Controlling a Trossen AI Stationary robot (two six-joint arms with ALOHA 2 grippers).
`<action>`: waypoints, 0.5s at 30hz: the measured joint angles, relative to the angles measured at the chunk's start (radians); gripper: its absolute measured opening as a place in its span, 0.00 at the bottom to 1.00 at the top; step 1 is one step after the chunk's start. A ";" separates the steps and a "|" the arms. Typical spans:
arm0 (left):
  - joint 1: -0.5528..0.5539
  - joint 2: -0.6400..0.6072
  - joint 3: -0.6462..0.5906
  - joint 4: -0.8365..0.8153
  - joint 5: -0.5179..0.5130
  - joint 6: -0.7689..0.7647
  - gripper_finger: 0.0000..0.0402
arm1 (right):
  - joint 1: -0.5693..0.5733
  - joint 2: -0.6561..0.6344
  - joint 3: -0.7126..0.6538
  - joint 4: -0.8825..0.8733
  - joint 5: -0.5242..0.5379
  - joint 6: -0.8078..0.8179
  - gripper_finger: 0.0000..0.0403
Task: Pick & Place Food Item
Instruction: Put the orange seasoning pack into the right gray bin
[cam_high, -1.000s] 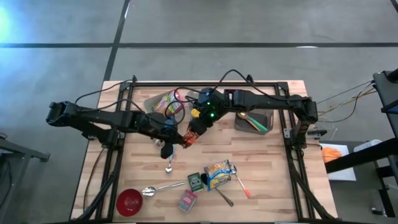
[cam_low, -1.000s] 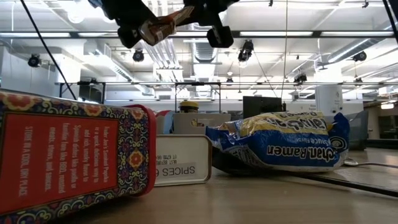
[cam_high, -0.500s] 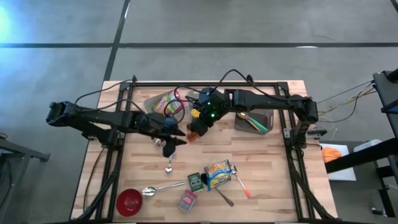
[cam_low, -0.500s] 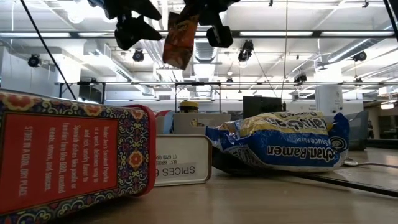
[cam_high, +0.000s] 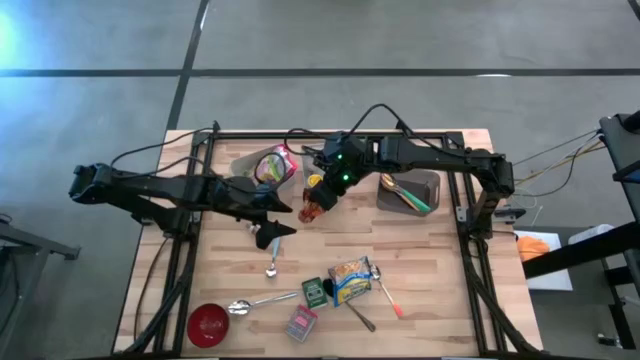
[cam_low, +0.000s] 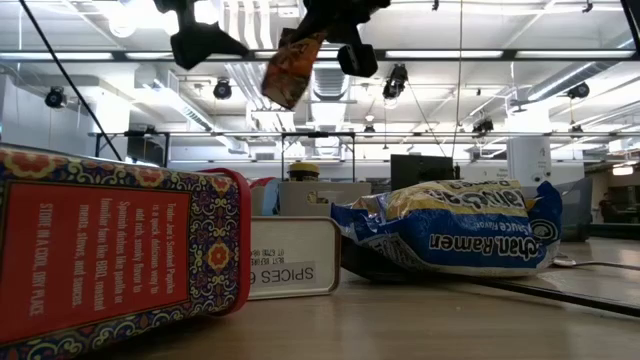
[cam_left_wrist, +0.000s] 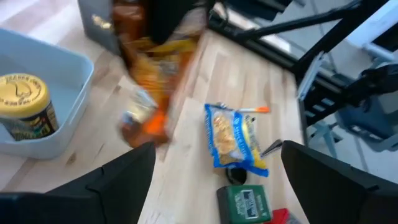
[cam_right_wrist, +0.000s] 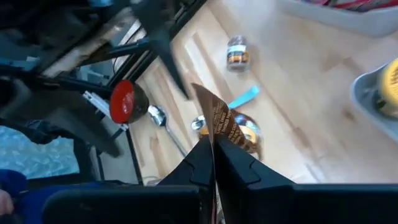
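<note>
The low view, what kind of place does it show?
Probably a large lab or workshop: long ceiling lights, exposed ducts and benches with equipment stand behind the wooden table.

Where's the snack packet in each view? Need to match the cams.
High view: snack packet at table centre, hanging from the right gripper.
Low view: top centre, hanging in the air.
Left wrist view: blurred, upper left of centre, beyond the tips of the open left gripper's fingers.
Right wrist view: centre, pinched at its edge.
Shared landmark: the ramen pack.
</note>
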 joint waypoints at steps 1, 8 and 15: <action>0.000 -0.013 0.000 0.000 0.000 0.000 0.88 | -0.011 -0.002 0.000 -0.001 0.001 -0.010 0.02; 0.000 -0.057 -0.001 0.011 0.000 -0.032 0.88 | -0.116 -0.013 0.001 -0.070 0.071 -0.154 0.02; -0.014 -0.061 -0.002 0.119 0.039 -0.063 0.88 | -0.216 -0.008 0.001 -0.096 0.190 -0.317 0.02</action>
